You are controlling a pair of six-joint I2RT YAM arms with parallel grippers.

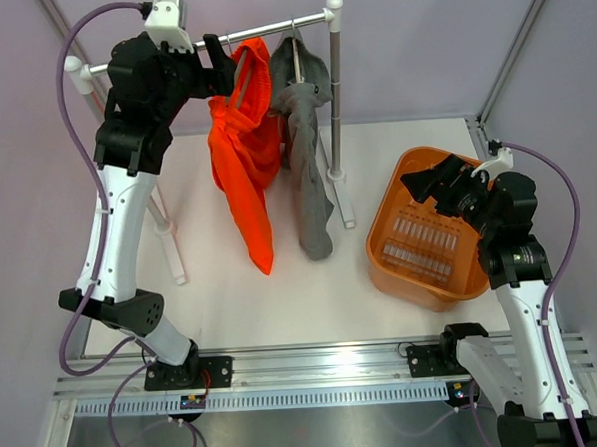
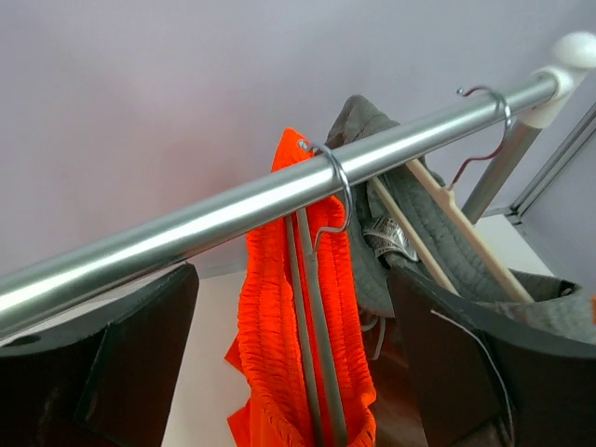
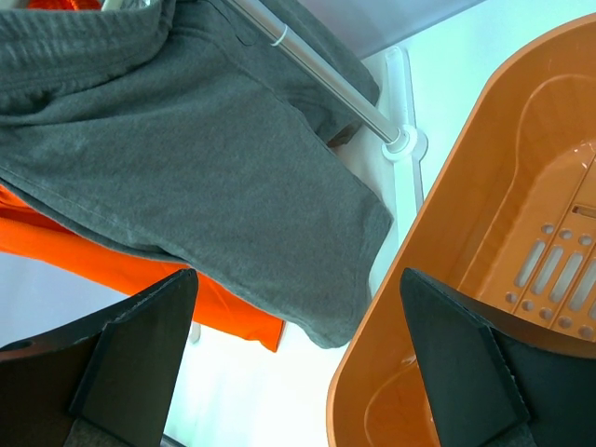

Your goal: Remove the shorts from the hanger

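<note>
The orange-red shorts (image 1: 245, 156) hang on a grey metal hanger (image 2: 313, 307) from the steel rail (image 1: 268, 29). The grey shorts (image 1: 308, 153) hang next to them on a wooden hanger (image 2: 447, 209). My left gripper (image 1: 227, 75) is up at the rail, open, its fingers (image 2: 130, 363) standing on either side of the orange-red shorts (image 2: 270, 317) without touching them. My right gripper (image 1: 424, 182) is open and empty over the orange basket (image 1: 384, 234). In the right wrist view the grey shorts (image 3: 205, 177) hang ahead with the orange-red shorts (image 3: 112, 270) behind.
The rack's right post (image 1: 338, 111) and its foot stand between the shorts and the basket (image 3: 484, 233). The rack's left post (image 1: 163, 221) is beside my left arm. Purple walls close the back and sides.
</note>
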